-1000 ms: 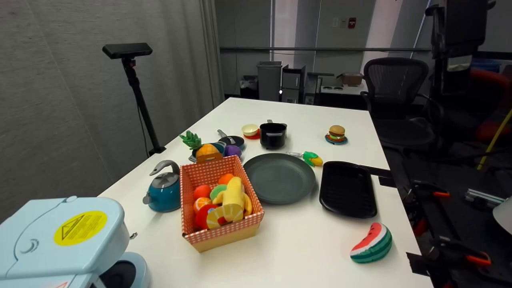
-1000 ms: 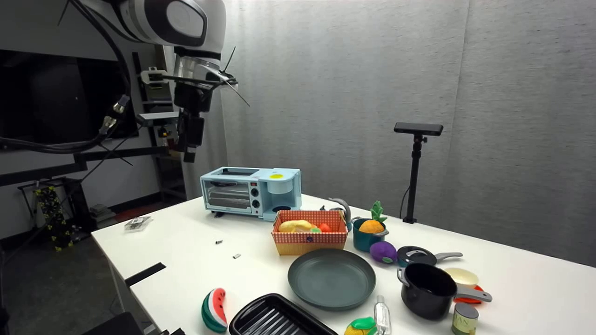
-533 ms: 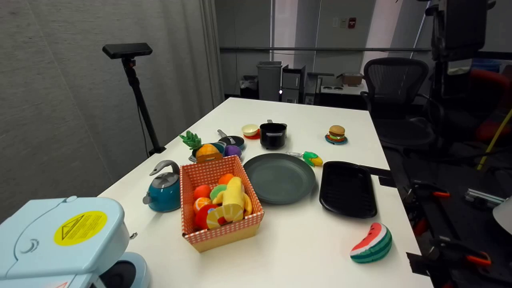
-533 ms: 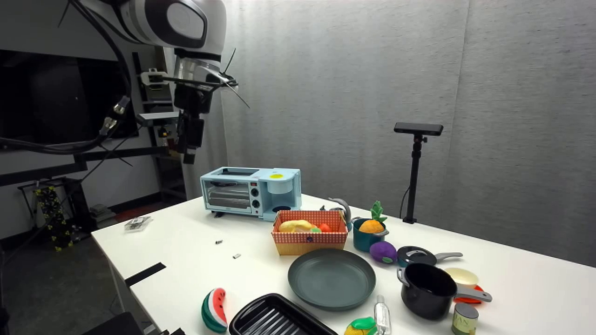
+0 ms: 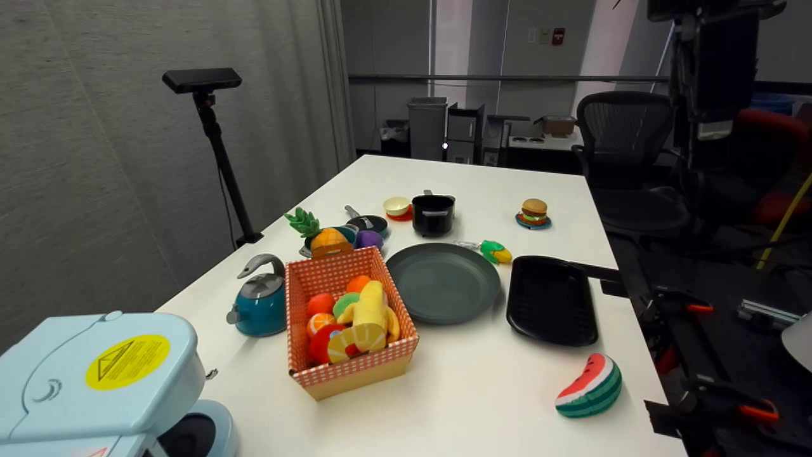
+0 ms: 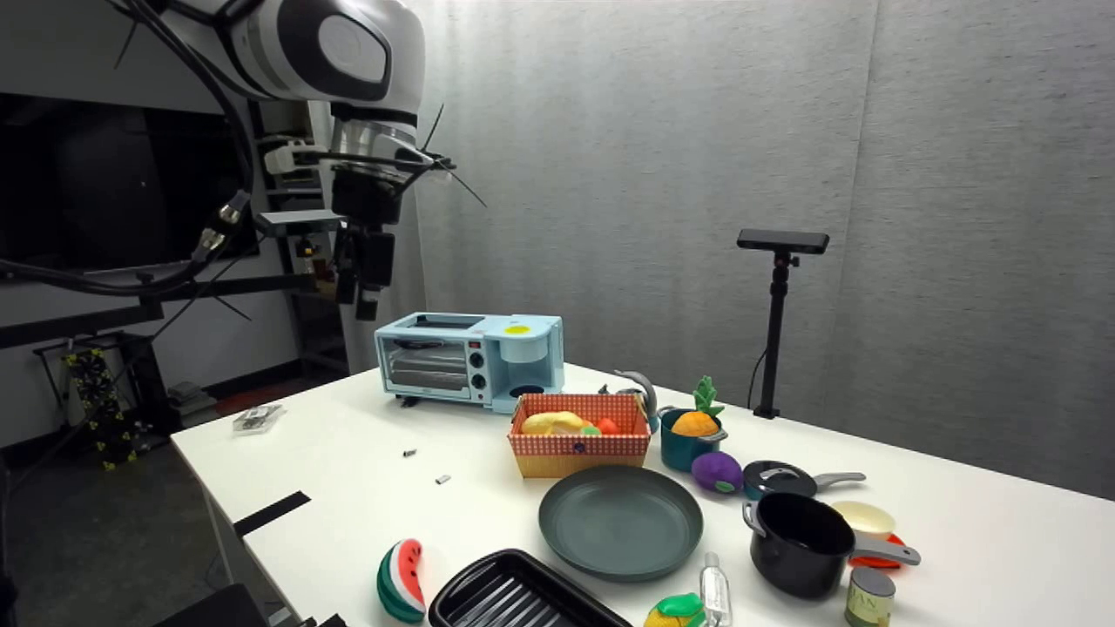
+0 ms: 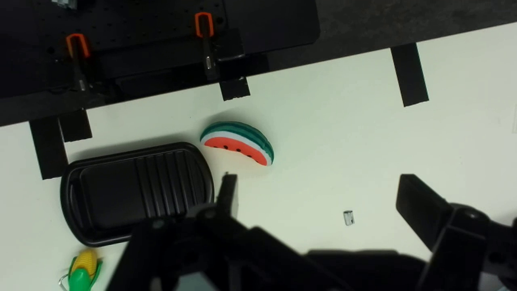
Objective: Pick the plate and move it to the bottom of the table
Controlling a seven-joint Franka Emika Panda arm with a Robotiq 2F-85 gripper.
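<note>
- I have my black two-fingered claw [image 7: 318,193] spread wide in mid-air above the white bench [image 5: 482,393].
- The round dark grey plate [image 5: 444,284] lies between red-checked basket [image 5: 358,378] and black ridged tray [image 5: 550,299].

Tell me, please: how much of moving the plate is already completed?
Done: nothing shows as finished; the plate lies flat on the table beside the fruit basket. In hand: nothing; the gripper hangs above the table, jaws apart. Left: everything, as the plate is untouched: grip it, carry it to the table's bottom, set it down.
</note>
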